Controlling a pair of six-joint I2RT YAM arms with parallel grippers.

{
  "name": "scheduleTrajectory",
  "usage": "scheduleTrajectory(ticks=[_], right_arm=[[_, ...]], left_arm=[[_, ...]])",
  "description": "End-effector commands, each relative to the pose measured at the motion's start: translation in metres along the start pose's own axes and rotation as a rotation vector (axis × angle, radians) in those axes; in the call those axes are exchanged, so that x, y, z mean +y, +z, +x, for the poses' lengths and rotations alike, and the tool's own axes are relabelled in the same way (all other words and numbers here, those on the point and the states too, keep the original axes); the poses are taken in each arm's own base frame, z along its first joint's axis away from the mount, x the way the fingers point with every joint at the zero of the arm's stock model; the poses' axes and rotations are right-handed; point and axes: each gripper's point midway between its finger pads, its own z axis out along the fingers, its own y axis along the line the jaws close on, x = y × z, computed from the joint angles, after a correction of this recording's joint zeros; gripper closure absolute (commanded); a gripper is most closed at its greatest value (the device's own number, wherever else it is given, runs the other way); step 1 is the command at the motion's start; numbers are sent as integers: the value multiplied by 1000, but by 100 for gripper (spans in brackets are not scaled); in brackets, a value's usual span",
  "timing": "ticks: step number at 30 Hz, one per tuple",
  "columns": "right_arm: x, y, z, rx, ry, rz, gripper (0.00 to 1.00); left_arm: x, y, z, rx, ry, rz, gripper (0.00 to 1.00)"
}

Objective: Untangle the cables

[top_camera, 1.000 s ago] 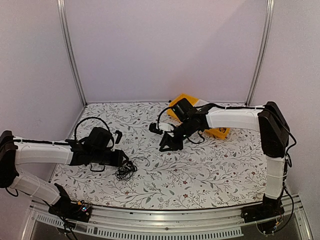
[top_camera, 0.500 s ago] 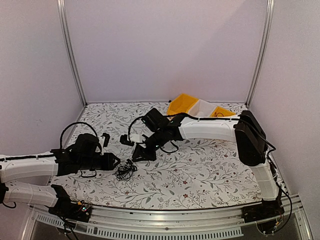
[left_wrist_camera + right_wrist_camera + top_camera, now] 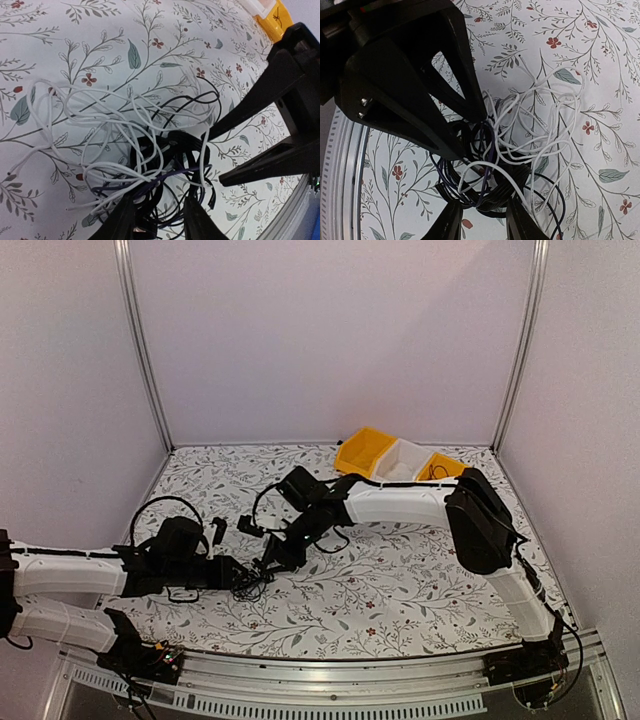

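The cables [image 3: 250, 583] lie as one small clump on the near left part of the flowered counter [image 3: 400, 580], and both arms have their tips at it. The left arm [image 3: 70, 570] reaches in low from the left and the right arm [image 3: 400, 505] stretches across from the far right, so the two sets of jaws face each other across the tangle, almost touching. Neither is clearly nearer. In the wrist views the clump shows no single long axis: a dense knot of black and purple strands sits right at both sets of tips, while loose white loops fan out over the counter to one side. The left jaws stand partly apart, straddling dark strands. The right jaws do likewise, with wires in the gap. Neither looks clamped shut. A pull apart would probably run along the line joining the two arms, through that knot.
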Motion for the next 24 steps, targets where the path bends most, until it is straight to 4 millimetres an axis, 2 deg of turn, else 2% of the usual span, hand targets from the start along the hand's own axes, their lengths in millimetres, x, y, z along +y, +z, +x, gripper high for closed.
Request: scheduleTrajectory(ticks=[1,6,12,18,24], right_arm=[[-2,3,-9,-26,40,-21,66],[-9,7,-11,-29,73,-8,67],[-21,16,-1,-3,122,36,67],[-27,18,4,12,155,64,62],[-25,7,-6,-14,156,51,79]], left_arm=[[-2,5,-2,-20,-6,31,68],[-1,10,0,-9,-6,29,71],[0,12,3,-5,-10,31,73],[1,15,7,5,-9,32,79],[4,20,11,18,-9,33,88]])
